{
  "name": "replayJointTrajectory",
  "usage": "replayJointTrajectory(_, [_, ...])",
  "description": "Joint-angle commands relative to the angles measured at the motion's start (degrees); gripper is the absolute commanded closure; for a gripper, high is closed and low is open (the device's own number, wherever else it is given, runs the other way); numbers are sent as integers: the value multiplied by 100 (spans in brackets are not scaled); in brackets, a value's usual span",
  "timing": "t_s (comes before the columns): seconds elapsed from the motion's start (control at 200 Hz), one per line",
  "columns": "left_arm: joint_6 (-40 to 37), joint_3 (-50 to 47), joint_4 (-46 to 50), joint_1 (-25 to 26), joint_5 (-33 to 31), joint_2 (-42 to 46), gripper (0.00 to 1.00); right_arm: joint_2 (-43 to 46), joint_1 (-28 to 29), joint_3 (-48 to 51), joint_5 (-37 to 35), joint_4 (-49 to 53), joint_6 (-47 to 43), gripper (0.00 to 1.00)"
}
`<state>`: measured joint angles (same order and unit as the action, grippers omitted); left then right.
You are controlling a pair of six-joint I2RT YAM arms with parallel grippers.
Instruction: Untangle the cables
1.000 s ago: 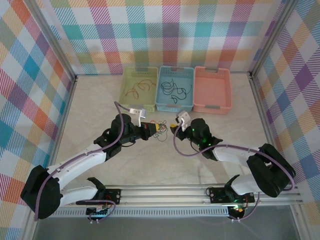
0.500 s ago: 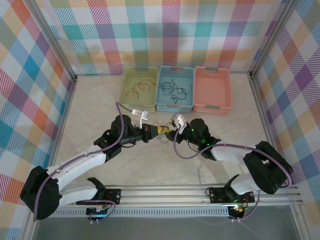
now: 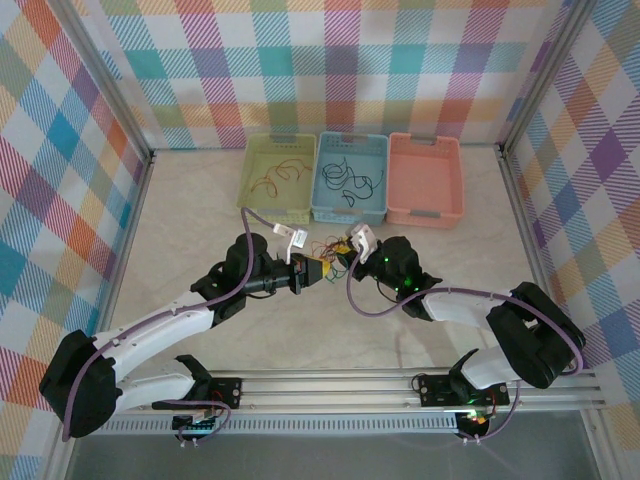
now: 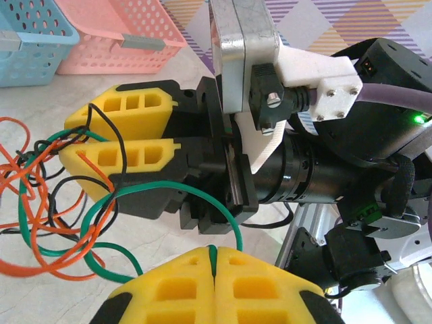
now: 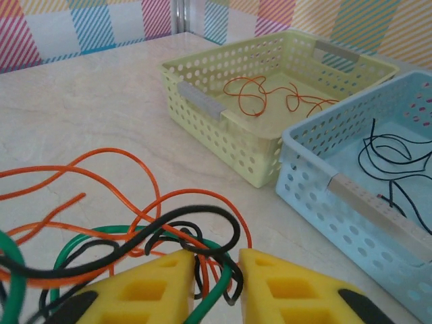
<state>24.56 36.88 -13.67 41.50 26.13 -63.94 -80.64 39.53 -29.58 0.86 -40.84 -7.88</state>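
- A tangle of thin orange, green and black cables (image 5: 138, 226) hangs between the grippers above the middle of the marble tabletop (image 3: 200, 210).
- The left fingers (image 4: 169, 283), yellow foam, are pressed together on a green strand (image 4: 162, 192).
- The right fingers (image 5: 290, 290) stand slightly apart, with tangle strands between them.
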Motion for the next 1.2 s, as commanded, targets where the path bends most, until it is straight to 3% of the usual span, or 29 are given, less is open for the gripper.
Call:
replayJointTrajectory(0.0, [-166,96,-38,67,62,95,100,173,-61,105,-108,-230,92,83])
replayJointTrajectory(0.24, [-215,65,92,62,-238,205,100,145,-331,71,-462,7,640,100])
replayJointTrajectory(0.36, [-239,4,204,67,-562,441,100,115,-512,59,-895,198,1018,100])
replayJointTrajectory(0.55, [-273,-132,888,60,-2307,1060,100,57,-768,15,-1607,628,1642,100])
replayJointTrajectory(0.795, [-28,-408,1384,69,-4028,1939,100,-5,-885,-110,-2670,1185,2322,100])
replayJointTrajectory(0.975, [249,-505,1633,68,-4917,2317,100,4,-928,-176,-3533,1658,2869,100])
replayJointTrajectory(1.195, [494,-542,1860,64,-5525,2512,100,-12,-1001,-201,-3804,1895,3139,100])
